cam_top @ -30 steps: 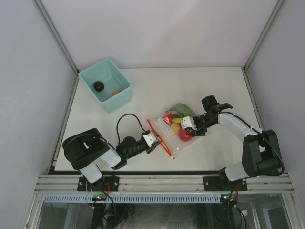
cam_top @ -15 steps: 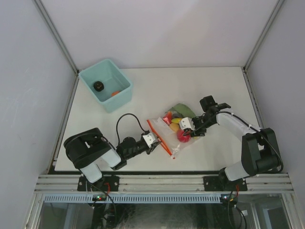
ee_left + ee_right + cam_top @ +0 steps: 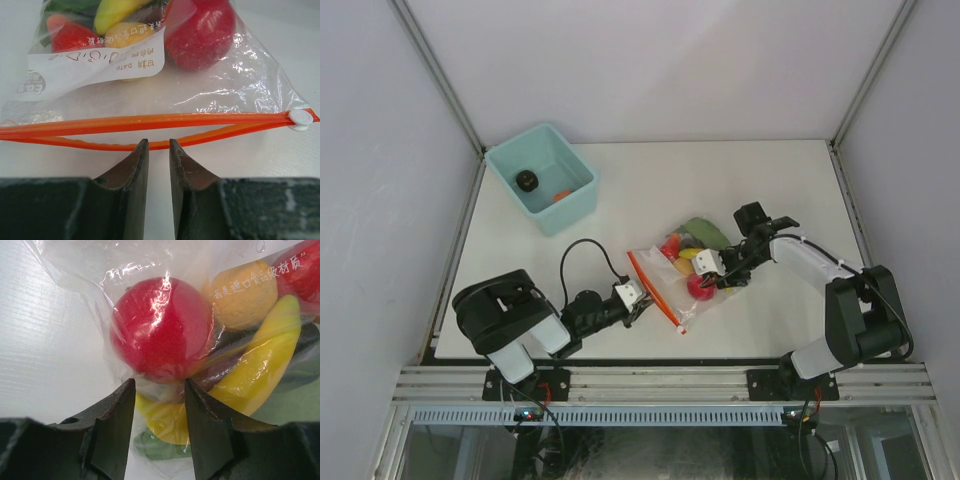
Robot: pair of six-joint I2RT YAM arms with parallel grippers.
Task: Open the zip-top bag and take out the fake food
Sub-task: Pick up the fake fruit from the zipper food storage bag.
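Note:
The zip-top bag [image 3: 672, 280] lies flat on the white table between my two grippers, and the fake food shows through its clear plastic. Its orange zip strip [image 3: 150, 121] is parted into two lips, with a white slider [image 3: 300, 119] at the right end. My left gripper [image 3: 155, 142] is open only narrowly, its tips at the nearer lip with bare table in the gap. My right gripper [image 3: 159, 382] stands open, straddling crinkled plastic at the bag's other end. Just beyond it sit a red apple [image 3: 160, 327] and a yellow banana [image 3: 260, 365].
A light teal bin [image 3: 572, 210] stands at the back left, holding a dark round piece [image 3: 527, 180] and a small orange piece [image 3: 561, 196]. The left arm's black cable [image 3: 582, 250] loops over the table beside the bag.
Both grippers' jaws have narrowed. The right gripper has edged left against the bag, and the bag has shifted slightly left.

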